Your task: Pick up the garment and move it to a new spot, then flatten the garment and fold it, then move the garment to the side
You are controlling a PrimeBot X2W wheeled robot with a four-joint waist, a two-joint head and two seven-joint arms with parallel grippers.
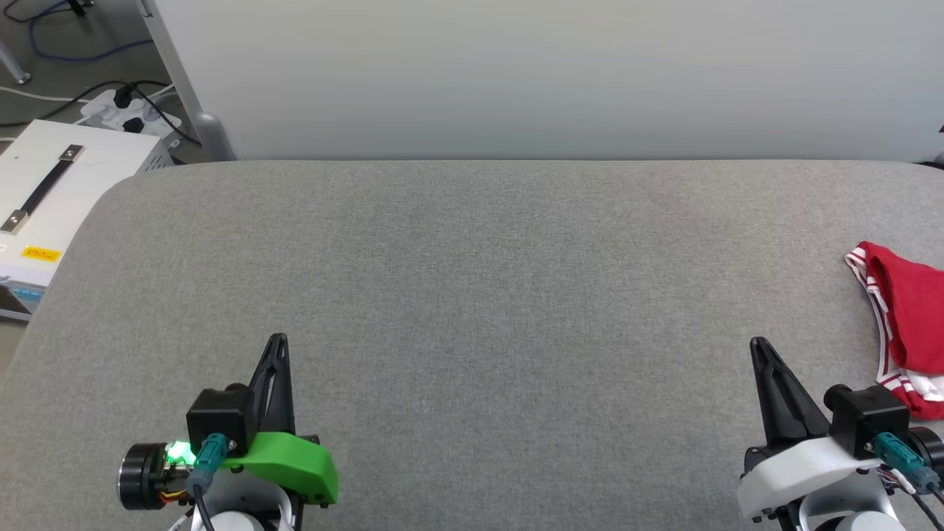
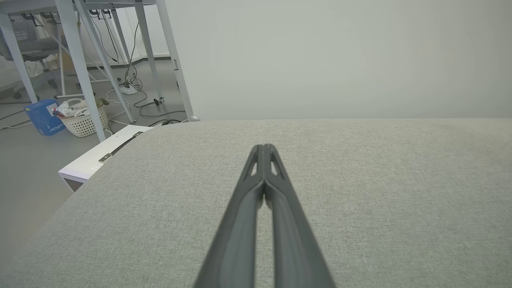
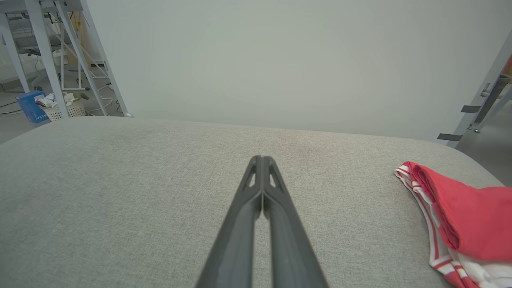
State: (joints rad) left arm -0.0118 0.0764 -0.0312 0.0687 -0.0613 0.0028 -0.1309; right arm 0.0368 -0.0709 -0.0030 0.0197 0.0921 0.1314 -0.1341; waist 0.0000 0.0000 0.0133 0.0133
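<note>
Head view first. The grey padded table [image 1: 472, 295] is wide open through the middle. The left gripper [image 1: 276, 341] sits at 7 o'clock and the right gripper [image 1: 758, 345] at 5 o'clock, each with its dark fingers pressed together and pinching nothing. The red T-shirt [image 1: 911, 310] lies out at 3 o'clock, hard against the picture's edge and near the right gripper without touching it. At 9 o'clock, off the table, there's a white case with a black handle [image 1: 51, 192].

Over to the left wrist view. The fingers are closed tip to tip above bare grey cloth, with a laundry basket [image 2: 84, 120] on the floor at 10 o'clock.

Now the right wrist view. The fingers are closed here too, and the shirt is at 4 o'clock, red cloth bunched over striped trim and a bit of white.

Which step is this? It's a toss-up, I'd say. A shirt resting at the table's side with both arms parked fits a garment waiting to be fetched. It fits just as well one already folded and set aside, so I call no move from this.

Much of the shirt is cut off by the frame in both views. Whether it is neatly folded or merely heaped can't be told, and no chest lettering can be made out.
</note>
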